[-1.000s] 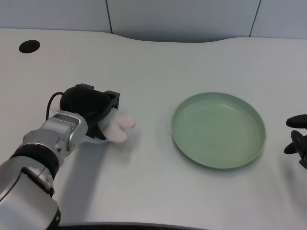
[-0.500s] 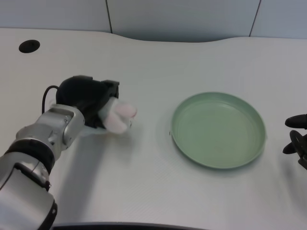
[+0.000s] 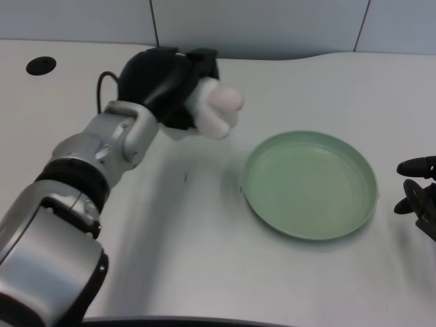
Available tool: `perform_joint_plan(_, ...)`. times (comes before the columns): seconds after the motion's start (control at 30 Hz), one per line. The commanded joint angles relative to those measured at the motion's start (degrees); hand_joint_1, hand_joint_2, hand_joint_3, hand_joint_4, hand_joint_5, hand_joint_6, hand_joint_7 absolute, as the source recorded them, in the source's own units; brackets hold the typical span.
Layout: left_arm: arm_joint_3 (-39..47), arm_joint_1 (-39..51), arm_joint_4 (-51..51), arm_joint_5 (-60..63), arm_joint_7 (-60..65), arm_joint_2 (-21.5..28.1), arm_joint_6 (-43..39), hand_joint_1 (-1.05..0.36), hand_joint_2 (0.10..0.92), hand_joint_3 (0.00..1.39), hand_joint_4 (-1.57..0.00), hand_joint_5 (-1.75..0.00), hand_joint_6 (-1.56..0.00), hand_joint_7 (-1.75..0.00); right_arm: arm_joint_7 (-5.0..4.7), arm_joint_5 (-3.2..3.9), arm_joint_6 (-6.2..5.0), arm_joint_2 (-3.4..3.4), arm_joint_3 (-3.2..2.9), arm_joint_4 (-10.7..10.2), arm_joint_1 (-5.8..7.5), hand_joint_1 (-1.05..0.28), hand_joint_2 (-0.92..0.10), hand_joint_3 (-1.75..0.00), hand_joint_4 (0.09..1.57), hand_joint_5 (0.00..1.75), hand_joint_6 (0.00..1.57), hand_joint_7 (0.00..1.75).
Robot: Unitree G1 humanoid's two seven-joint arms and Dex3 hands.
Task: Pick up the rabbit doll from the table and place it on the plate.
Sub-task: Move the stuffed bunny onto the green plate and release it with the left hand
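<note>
1. Nearest me, my left forearm (image 3: 102, 153) runs up from the table's near left corner toward the far middle, and I see it lifted off the table.
2. The plate (image 3: 310, 184) sits on the table right of centre, nearer the right edge than the left. I see nothing in it, only its bare green floor.
3. My right robot hand (image 3: 417, 192) waits at the right edge, just beside the plate's rim, so it is the nearer one to the plate, but it is idle.
4. Farthest out, my left robot hand (image 3: 170, 85) is wrapped around the rabbit doll (image 3: 216, 110), fingers closed on its body. The doll's pale end pokes out of the grip toward the plate, its long axis pointing right and slightly toward me.
5. The relation I am steering by: the plate lies to the right of the held doll and nearer me, well apart. I judge the carry is underway, the drop not yet.
</note>
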Motion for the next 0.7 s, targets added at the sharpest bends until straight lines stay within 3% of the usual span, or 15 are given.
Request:
perform_joint_plan(0.03,-1.6,-1.8,-0.5,0.9,-0.3,-2.7,-1.8,-0.11,0.867,0.07,-0.89,-1.75,-0.61,-1.75,-1.28,-0.3,1.46,0.46,0.46,-2.4,0.63,-0.26,-0.92,-0.45,0.31,1.61,0.35,1.25)
perform_joint_plan(0.1,-2.5,-2.1,-0.5,1.5,-0.1,-4.6,-2.0,-0.13,0.87,0.08,-0.91,-1.75,-0.63,-1.75,-1.58,-0.63,2.1,0.65,0.94,-3.4,0.85,-0.26,-0.92,-0.46,0.3,1.61,0.35,1.25)
perform_joint_plan(0.23,-3.0,-2.3,-0.3,1.6,0.0,-5.6,-1.9,-0.14,0.88,0.09,-0.93,-1.75,-0.64,-1.75,-1.58,-0.67,2.51,0.67,1.19,-4.0,0.99,-0.27,-0.92,-0.46,0.31,1.63,0.35,1.27)
perform_joint_plan(0.33,-4.8,-3.2,-0.2,2.7,-0.7,-9.1,-1.6,-0.14,0.853,0.07,-0.92,-1.75,-0.63,-1.75,-1.57,-1.15,2.73,0.61,1.69,-4.4,1.04,-0.28,-0.92,-0.47,0.33,1.67,0.35,1.29)
perform_joint_plan(0.43,-6.2,-3.3,-0.1,3.7,-0.4,-12.2,-1.1,-0.2,0.864,0.07,-0.9,-1.75,-0.61,-1.72,-1.44,-1.54,1.82,0.69,2.03,-4.2,1.1,-0.28,-0.92,-0.48,0.34,1.7,0.34,1.32)
perform_joint_plan(0.5,-6.5,-3.0,0.0,3.5,-1.1,-13.1,-1.3,-0.23,0.87,0.07,-0.92,-1.75,-0.63,-1.74,-1.33,-1.41,1.6,0.7,2.24,-4.3,1.23,-0.29,-0.92,-0.49,0.34,1.73,0.32,1.36)
perform_joint_plan(0.67,-8.5,-1.2,0.4,4.9,0.9,-14.3,-1.4,-0.17,0.877,0.08,-0.96,-1.75,-0.68,-1.75,-2.51,-1.64,3.16,1.17,2.74,-6.1,2.13,-0.28,-0.92,-0.47,0.32,1.7,0.3,1.39)
perform_joint_plan(0.7,-8.9,-0.8,0.6,5.2,1.1,-14.5,-1.1,-0.17,0.877,0.08,-0.96,-1.75,-0.68,-1.75,-2.9,-1.95,3.39,1.27,2.97,-6.8,2.49,-0.28,-0.92,-0.46,0.31,1.69,0.3,1.4)
